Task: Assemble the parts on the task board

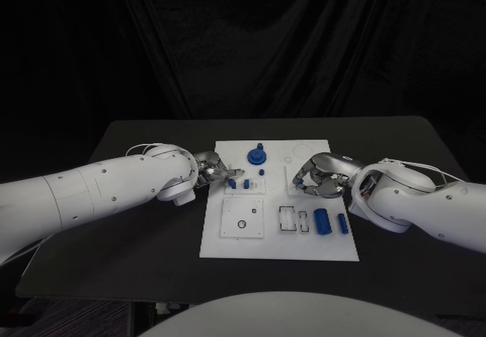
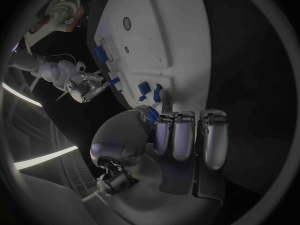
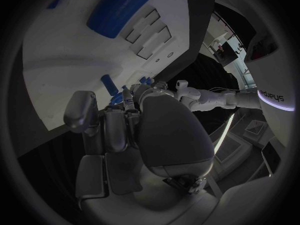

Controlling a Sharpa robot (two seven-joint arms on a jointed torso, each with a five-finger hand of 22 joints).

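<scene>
The white task board (image 1: 279, 246) lies mid-table. My left hand (image 1: 218, 172) is at the board's left edge, and nothing shows between its thumb and fingers. Two short blue pegs (image 1: 239, 184) stand in the board just in front of that hand. A round blue knob (image 1: 258, 154) stands near the back, with a small blue piece (image 1: 263, 172) before it. My right hand (image 1: 322, 177) hovers over the board's right middle, its fingers (image 3: 106, 130) curled in with a small blue part at their tips. Two blue cylinders (image 1: 330, 221) lie at the front right.
Empty rectangular slots (image 1: 291, 219) sit beside the cylinders. A square plate with a round hole (image 1: 243, 223) takes up the board's front left. The black table (image 1: 142, 246) surrounds the board, and dark curtains hang behind it.
</scene>
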